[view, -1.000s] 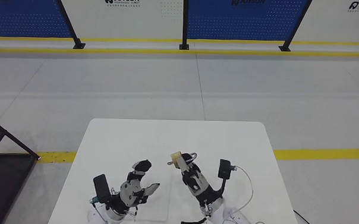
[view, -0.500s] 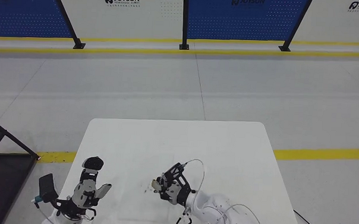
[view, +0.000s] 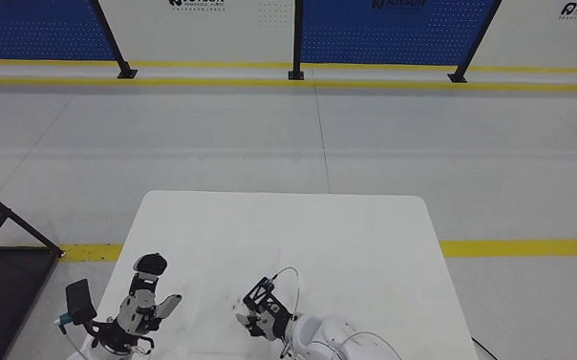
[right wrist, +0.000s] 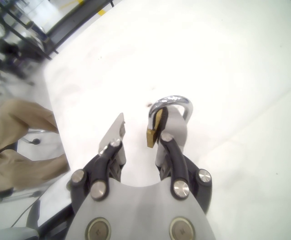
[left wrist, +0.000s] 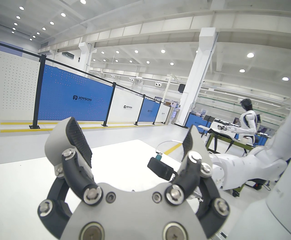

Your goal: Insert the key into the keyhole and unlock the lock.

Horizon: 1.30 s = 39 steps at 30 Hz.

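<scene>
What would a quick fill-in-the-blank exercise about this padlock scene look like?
1. The left pincer is open and holds ____.
2. The padlock has a brass body and a chrome ____.
3. The right pincer, open with the padlock beside one finger, is over a white ____.

Missing words: nothing; shackle; table.

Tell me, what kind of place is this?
Probably a robot test hall or factory floor: blue and white fence panels, yellow floor lines, and another humanoid robot at a workbench.
</scene>
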Each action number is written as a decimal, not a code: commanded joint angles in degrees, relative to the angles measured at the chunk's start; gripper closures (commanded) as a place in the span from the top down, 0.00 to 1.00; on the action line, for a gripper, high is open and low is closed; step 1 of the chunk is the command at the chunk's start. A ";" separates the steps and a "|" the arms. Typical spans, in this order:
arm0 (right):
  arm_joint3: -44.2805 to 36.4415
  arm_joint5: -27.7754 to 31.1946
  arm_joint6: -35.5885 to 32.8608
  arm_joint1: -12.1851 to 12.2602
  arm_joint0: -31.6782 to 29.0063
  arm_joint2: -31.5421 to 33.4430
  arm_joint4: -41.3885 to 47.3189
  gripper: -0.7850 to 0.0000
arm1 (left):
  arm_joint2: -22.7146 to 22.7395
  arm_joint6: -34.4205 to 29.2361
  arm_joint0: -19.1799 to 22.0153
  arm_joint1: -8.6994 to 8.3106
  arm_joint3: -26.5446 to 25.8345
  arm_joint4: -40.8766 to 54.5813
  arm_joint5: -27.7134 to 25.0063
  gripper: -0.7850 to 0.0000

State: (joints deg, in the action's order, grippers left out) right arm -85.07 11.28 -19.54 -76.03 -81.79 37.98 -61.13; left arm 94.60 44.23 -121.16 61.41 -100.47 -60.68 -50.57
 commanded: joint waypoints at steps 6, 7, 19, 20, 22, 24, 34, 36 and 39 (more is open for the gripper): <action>-4.36 1.60 2.32 2.07 -3.95 3.57 -4.21 1.00 | 0.00 0.00 0.00 0.00 0.00 0.00 0.00 1.00; -5.19 1.87 2.96 2.38 -4.69 4.22 -4.58 1.00 | 0.00 0.00 0.00 0.00 0.00 0.00 0.00 1.00; -20.18 15.39 21.69 8.44 -21.80 21.12 -7.90 1.00 | 0.00 0.00 0.00 0.00 0.00 0.00 0.00 1.00; -21.36 18.10 23.98 9.08 -23.80 23.23 -8.18 1.00 | 0.00 0.00 0.00 0.00 0.00 0.00 0.00 1.00; -23.37 23.58 29.10 10.22 -27.82 27.14 -8.66 1.00 | 0.00 0.00 0.00 0.00 0.00 0.00 0.00 1.00; -25.39 27.55 37.54 10.98 -31.15 30.74 -8.49 1.00 | 0.00 0.00 0.00 0.00 0.00 0.00 0.00 1.00; -25.54 28.16 38.92 11.07 -31.68 31.19 -8.52 1.00 | 0.00 0.00 0.00 0.00 0.00 0.00 0.00 1.00; -25.54 28.17 38.92 11.07 -31.69 31.19 -8.52 1.00 | 0.00 0.00 0.00 0.00 0.00 0.00 0.00 1.00; -25.44 27.58 38.64 11.06 -31.47 31.53 -8.61 1.00 | -0.04 -0.61 0.31 0.06 -0.03 -0.21 0.70 1.00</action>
State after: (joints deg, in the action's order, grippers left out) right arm -110.36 38.09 18.72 -64.99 -112.98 69.95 -69.87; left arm 94.50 42.78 -120.43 61.56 -100.55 -61.19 -48.91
